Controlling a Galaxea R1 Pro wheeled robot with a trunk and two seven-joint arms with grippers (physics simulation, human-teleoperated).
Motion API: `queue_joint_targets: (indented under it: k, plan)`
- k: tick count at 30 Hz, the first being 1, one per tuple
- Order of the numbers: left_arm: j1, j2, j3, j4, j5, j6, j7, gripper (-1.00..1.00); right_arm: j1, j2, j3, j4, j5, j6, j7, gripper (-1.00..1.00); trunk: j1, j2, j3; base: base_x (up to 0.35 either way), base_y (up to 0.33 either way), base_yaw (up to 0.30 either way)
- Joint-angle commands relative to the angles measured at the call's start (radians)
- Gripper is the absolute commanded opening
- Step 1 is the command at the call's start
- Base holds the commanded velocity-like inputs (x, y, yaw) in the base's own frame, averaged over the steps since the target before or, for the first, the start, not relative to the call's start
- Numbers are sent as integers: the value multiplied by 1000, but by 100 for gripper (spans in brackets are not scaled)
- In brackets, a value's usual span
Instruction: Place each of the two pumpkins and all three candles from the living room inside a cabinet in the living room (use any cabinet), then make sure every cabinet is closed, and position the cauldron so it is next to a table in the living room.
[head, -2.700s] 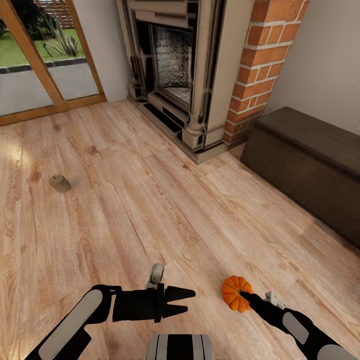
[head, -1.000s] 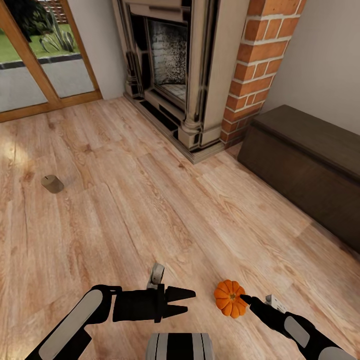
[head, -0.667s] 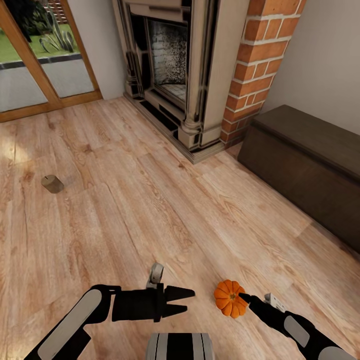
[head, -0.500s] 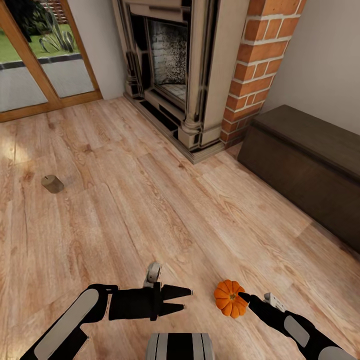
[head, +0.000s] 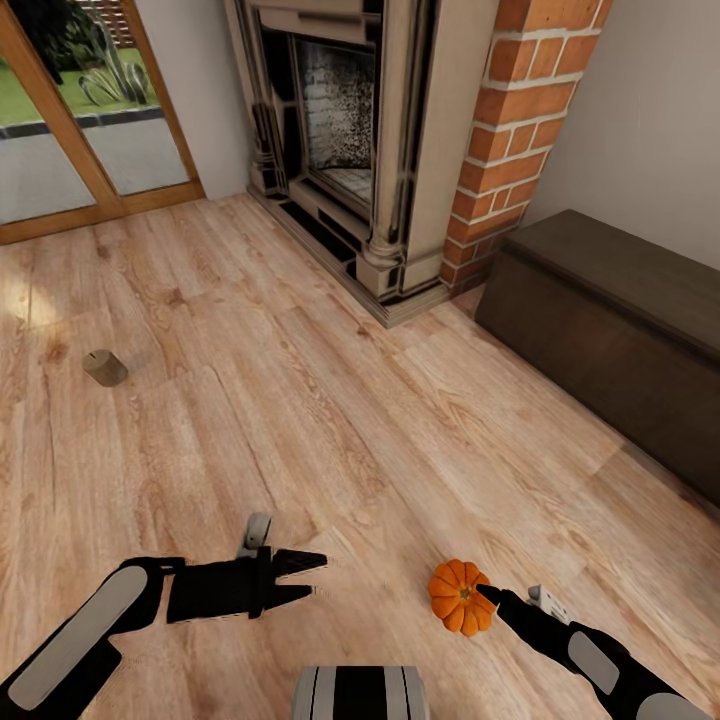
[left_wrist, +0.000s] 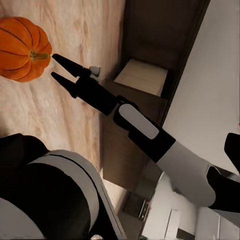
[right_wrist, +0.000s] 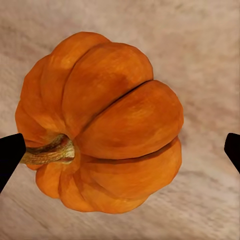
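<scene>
Wooden flooring (head: 300, 400) is stretching from the fireplace (head: 350, 130) to the dark cabinet (head: 610, 320), open and unobstructed, far beyond the fingers. Released, the right gripper (right_wrist: 120, 150) is straddling the tipped pumpkin (right_wrist: 102, 125); I'd advance before clenching. The left gripper (head: 312, 575) is idling, parted; a candle (head: 104, 367) is lying well away.

Head looks down; both wrists share pumpkin (right_wrist: 100, 125)
</scene>
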Motion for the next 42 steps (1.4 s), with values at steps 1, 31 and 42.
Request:
queue_joint_targets:
  k: [1,31,42]
  plan:
    - [1,15,19,1,5,1,5,100,0,-1,4,0,-7,4,1,100,0,0,-1,0,0,0]
    - [3,63,77,23,1,-3,9,100,0,-1,-2,-3,-7,2,3,100,4,-3,-39,5,0,0]
    - [3,63,76,24,1,-3,11,100,0,-1,-2,0,-7,2,3,100,4,-3,-39,78,26,0]
